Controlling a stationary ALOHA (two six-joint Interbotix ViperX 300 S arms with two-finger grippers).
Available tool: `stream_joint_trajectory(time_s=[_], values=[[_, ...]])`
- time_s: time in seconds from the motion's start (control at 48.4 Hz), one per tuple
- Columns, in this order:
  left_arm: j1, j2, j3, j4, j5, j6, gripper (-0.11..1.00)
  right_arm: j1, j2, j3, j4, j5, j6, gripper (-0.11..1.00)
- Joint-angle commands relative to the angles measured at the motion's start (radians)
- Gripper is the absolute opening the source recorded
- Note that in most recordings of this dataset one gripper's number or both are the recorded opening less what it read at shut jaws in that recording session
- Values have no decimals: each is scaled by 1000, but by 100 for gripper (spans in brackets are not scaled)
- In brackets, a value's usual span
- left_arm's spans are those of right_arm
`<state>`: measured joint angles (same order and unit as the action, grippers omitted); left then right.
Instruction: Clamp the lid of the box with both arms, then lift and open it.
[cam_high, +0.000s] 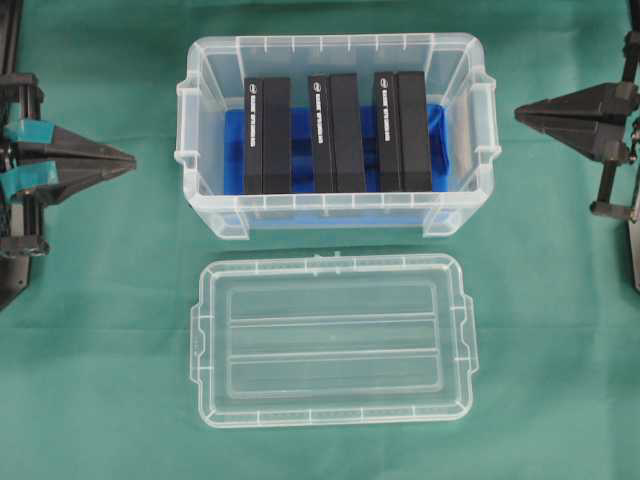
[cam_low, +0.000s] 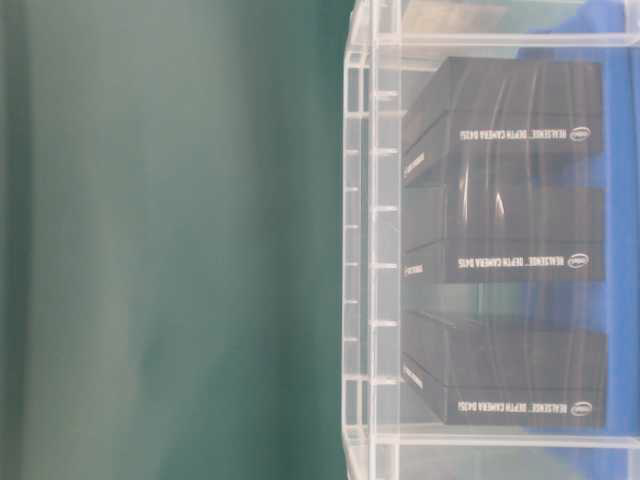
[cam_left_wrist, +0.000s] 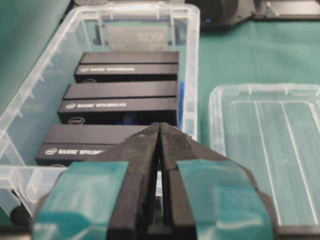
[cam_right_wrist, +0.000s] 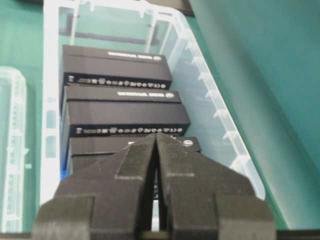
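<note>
The clear box stands uncovered at the back of the green cloth, with three black slabs on a blue base inside. The flat clear lid lies on the cloth just in front of the box, apart from it. My left gripper, marked with teal tape, is shut and empty, left of the box. My right gripper is shut and empty, right of the box. In the left wrist view the shut tips face the box, lid to the right. In the right wrist view the tips face the box.
Green cloth covers the whole table. The table-level view shows the box wall close up with the three slabs behind it. Dark arm bases sit at the far left and right edges.
</note>
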<state>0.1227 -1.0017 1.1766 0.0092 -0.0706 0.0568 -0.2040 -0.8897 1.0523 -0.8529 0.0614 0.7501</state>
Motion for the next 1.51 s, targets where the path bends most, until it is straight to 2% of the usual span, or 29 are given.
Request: stream_joint_trajectory(time_s=[0.0,0.641,0.993,1.489], values=[[3,-11,6,-5,-28,-6,1,-5,11,-8,-2,-20,2,0],[2,-34,23,-5,-32,-17,1,-6,32,-5,-2,-61,5,0],[-60,-34,21,-5,-32,-49,1,2,51,-3,-2,-109,6,0],[-61,-34,21,-3,-29,-48,1,2,60,-3,-2,-106,6,0]])
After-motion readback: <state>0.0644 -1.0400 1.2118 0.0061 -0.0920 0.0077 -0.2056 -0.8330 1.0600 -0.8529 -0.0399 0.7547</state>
